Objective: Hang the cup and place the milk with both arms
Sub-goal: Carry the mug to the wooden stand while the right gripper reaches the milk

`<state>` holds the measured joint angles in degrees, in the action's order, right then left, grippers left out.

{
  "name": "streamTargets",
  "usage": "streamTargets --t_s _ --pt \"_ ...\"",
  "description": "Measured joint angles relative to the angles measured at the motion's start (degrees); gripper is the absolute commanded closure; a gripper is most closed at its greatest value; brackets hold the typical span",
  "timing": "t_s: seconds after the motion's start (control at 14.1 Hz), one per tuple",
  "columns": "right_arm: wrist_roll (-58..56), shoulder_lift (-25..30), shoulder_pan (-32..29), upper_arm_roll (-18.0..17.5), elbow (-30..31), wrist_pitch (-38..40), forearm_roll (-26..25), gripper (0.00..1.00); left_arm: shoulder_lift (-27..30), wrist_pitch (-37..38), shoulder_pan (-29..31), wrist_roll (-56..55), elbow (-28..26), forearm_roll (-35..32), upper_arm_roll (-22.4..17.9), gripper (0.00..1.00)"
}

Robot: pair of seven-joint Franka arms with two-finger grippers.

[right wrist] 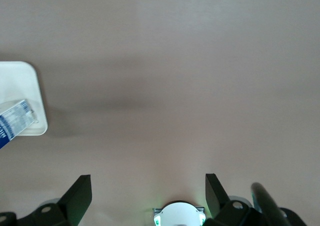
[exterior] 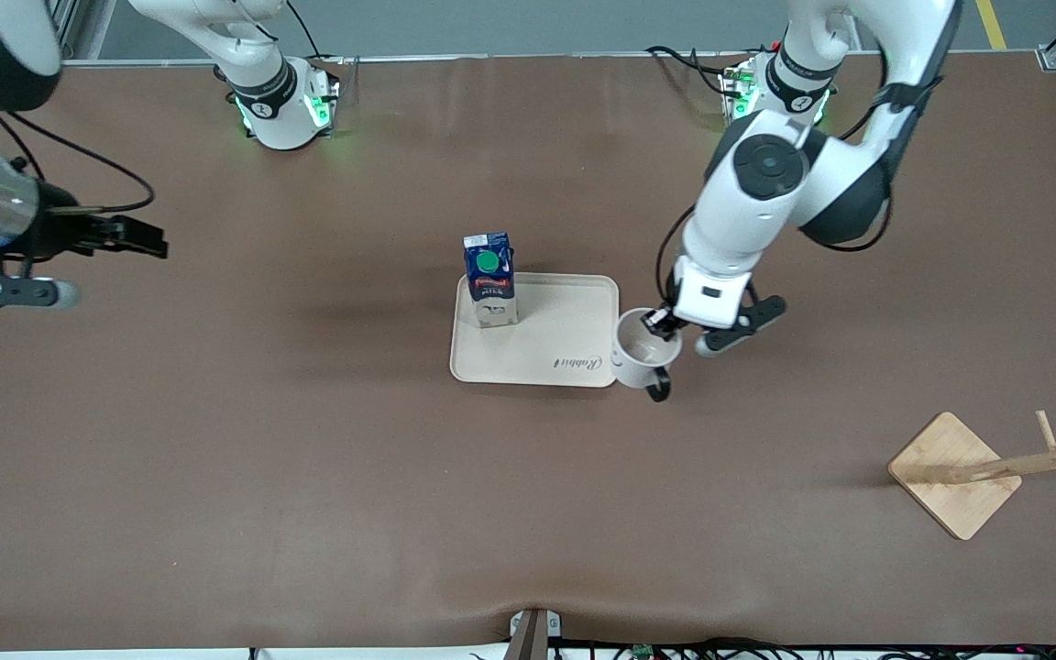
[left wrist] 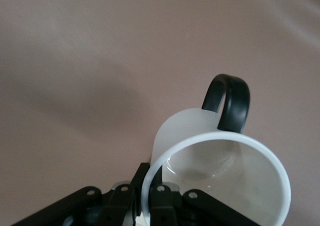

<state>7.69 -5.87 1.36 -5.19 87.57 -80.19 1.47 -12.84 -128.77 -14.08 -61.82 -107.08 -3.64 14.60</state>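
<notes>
Front view: left tool (exterior: 657,323) pinches the mug (exterior: 643,357) rim; it should now carry toward the wooden rack (exterior: 995,467) at four o'clock. Right tool (exterior: 138,236) moves, fingers wide.

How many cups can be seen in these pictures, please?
1. The cup is held by its rim in the left gripper, beside the tray at the left arm's end. No other cup shows; none seems hidden.
</notes>
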Motion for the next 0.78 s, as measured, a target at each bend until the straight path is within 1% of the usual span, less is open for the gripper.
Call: streamTargets --t_s 0.07,0.14,0.28,0.57,0.78 --pt "0.2 -0.3 1.1 -0.2 -0.1 -0.1 0.8 0.0 0.4 1.2 1.5 0.1 1.3 -0.4 0.0 1.0" --pt "0.2 -0.8 2.0 -0.2 -0.1 -0.6 2.6 0.0 0.6 2.2 3.0 0.7 2.7 -0.9 0.0 1.0" --pt "0.3 -2.2 4.1 -0.2 -0.1 -2.2 5.4 0.0 0.6 3.2 6.6 4.3 5.4 -1.2 -0.1 1.0" --pt "0.7 -5.7 10.6 -0.3 0.0 -4.9 6.8 0.0 0.6 4.2 15.0 11.4 9.0 -1.2 -0.2 1.0" --pt "3.5 -8.7 16.6 -0.4 0.0 -6.2 9.1 0.0 0.5 4.4 19.3 15.4 10.7 -1.2 -0.2 1.0"
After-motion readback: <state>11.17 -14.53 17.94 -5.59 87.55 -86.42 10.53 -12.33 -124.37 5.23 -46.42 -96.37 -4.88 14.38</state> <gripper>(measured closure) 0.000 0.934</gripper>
